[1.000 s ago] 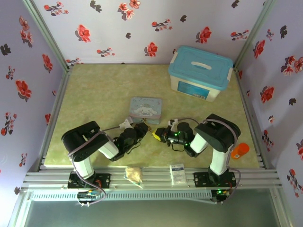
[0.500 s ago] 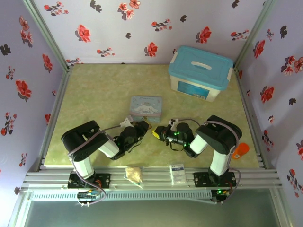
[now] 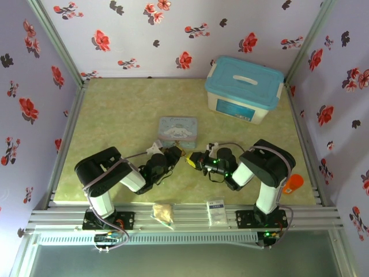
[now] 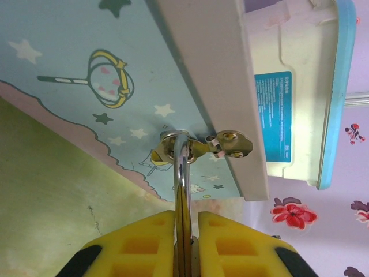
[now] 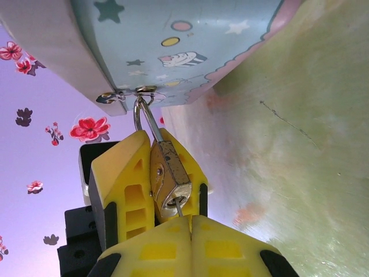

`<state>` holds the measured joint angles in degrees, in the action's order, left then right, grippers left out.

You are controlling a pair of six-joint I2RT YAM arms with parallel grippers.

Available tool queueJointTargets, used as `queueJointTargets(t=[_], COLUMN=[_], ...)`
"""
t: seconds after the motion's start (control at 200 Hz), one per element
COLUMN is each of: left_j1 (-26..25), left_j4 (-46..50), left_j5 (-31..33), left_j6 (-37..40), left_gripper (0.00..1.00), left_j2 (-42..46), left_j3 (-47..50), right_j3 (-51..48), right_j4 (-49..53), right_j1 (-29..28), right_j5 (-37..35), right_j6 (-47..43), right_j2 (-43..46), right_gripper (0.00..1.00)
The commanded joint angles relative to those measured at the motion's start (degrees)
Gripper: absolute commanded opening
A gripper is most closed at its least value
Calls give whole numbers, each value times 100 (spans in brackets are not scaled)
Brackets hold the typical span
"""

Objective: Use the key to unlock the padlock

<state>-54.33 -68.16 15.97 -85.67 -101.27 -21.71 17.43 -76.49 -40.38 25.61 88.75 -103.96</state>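
Right fingers (image 5: 191, 226) are fully closed, pinching the key (image 5: 179, 210). Only a thin sliver of shaft shows between their tips and the keyhole. The blade is in the slot, but I can't tell if it's fully seated

Padlock (image 5: 169, 176) hangs just past that, keyhole end facing the right wrist. Left fingers (image 4: 185, 221) are clamped on it from the far side, nearly closed, with the body sandwiched between the yellow pads. The shackle (image 4: 181, 173) runs straight up out of them

The shackle is threaded through the hasp (image 4: 228, 143) on the front edge of the cartoon tin (image 4: 86, 57), so the lock is off the bench (image 5: 300, 144) and tethered to the tin

Step in hand looks like the turn itself. How I'd do it:
- nudge the key in along its axis first, since a half-seated blade probably won't turn
- roll the right wrist only, with no sideways drift; the shaft is thin and likely to bend or slip in the pinch
- left does nothing but hold, as counter-torque
- don't drag toward the arms: the tin looks light and would probably slide with the hasp
- once it turns, draw the body down off the shackle

Blue-lidded storage box (image 3: 245, 86) is well behind, not in play
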Motion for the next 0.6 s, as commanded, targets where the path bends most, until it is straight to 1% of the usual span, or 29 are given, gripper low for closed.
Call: queueJointTargets(t=[0.0,0.12,0.21,0.315,0.445,0.595], left_j1=[-272,-271,-272,-258,-246,-244], left_j4=[-646,-646,-646,-658,-656,-631], left_j5=[-1189,-1279,-1363,-1411,-1402,-1409], left_j6=[-100,-143,-141,-269,-233,-161], left_gripper=[0,0,0,0,0,0], left_j2=[283,336,413,489,686,678], left_j3=[-228,-317,-384,-377,-333,-290], right_j3=[425,409,449,464,596,600], right_j4=[-296,-296,-297,-286,-288,-293], right_j1=[13,25,152,306,299,281], right_j5=[-589,-715,-625,-499,-232,-275], right_j6=[-51,140,94,-95,-356,-364], right_j2=[190,313,343,231,-76,-123], right_gripper=[0,0,0,0,0,0])
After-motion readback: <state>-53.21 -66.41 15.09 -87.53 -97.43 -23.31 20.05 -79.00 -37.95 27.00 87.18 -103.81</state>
